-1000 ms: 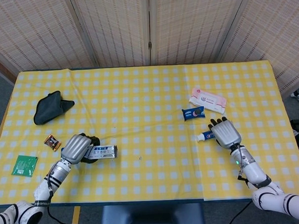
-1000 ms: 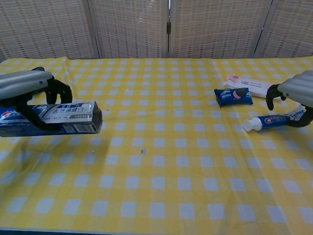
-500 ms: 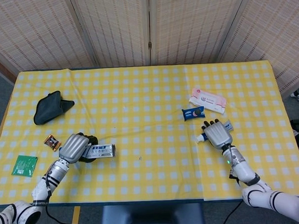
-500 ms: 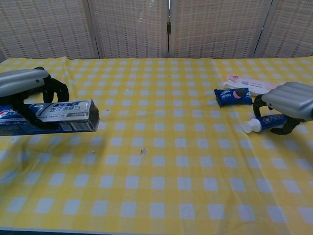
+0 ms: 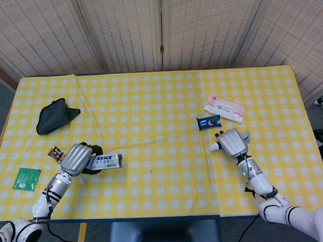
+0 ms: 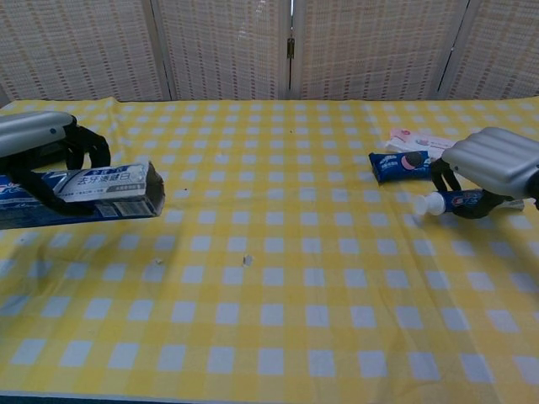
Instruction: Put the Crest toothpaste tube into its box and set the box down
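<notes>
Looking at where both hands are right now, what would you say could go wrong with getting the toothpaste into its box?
1. The right hand grips the toothpaste tube from above with both its ends poking out, so the tube might slip or tilt when carried.
2. The left hand holds the box around its middle; the open mouth could sag or wobble during insertion.
3. The cookie pack lies close beside the right hand and could get knocked.

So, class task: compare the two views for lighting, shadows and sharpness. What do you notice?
Head view: even, soft light, only faint shadows under the left hand and right hand, and small items look slightly soft. Chest view: the toothpaste box sits close and large, cut off at the left edge, its print readable.
</notes>
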Robot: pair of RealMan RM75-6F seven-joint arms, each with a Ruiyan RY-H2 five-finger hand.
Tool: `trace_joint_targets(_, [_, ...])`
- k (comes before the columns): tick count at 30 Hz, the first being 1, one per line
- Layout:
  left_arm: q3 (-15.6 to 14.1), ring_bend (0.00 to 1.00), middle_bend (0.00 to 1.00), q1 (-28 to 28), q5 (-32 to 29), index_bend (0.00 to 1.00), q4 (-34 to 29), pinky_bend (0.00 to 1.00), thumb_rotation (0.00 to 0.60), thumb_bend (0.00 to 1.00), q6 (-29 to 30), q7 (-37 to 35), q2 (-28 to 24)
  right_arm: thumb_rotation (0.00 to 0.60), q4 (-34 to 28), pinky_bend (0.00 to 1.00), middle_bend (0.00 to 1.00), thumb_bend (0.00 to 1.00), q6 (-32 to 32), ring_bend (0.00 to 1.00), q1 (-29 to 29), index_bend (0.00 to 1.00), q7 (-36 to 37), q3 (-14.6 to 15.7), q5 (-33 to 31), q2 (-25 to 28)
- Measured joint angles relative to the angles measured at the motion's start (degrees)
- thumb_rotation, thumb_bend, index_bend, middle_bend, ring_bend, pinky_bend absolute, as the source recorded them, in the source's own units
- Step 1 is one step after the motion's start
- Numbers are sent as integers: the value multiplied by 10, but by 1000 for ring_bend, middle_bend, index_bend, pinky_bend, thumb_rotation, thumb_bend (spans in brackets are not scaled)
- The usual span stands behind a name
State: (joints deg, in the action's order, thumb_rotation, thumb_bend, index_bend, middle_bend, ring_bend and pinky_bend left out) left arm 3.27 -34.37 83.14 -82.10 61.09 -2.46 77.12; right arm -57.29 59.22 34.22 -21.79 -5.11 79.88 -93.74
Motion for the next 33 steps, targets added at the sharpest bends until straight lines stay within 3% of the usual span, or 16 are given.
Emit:
trace_joint_targets(9, [10, 651, 691, 7, -21, 684, -14, 465, 600, 232, 4, 6, -5, 600, -54, 878, 706, 339, 78, 845, -11, 952, 167, -14, 40, 54])
trace_joint_targets(17, [22, 651, 691, 7, -63, 684, -38, 465, 600, 232, -19, 17, -8, 600, -230, 880, 707, 341, 80, 844, -23, 952, 379, -40, 33, 175])
trace_joint_targets(23, [34, 651, 691, -2, -90, 684, -63, 465, 600, 232, -34, 40, -3, 600, -310, 885, 706, 340, 78, 847, -31, 952, 528, -53, 38, 240])
trace_joint_targets(33, [72, 649, 691, -13, -139, 683, -118, 465, 600, 232, -43, 7, 18, 600, -370, 889, 707, 341, 85, 850, -36, 952, 787, -67, 62, 272])
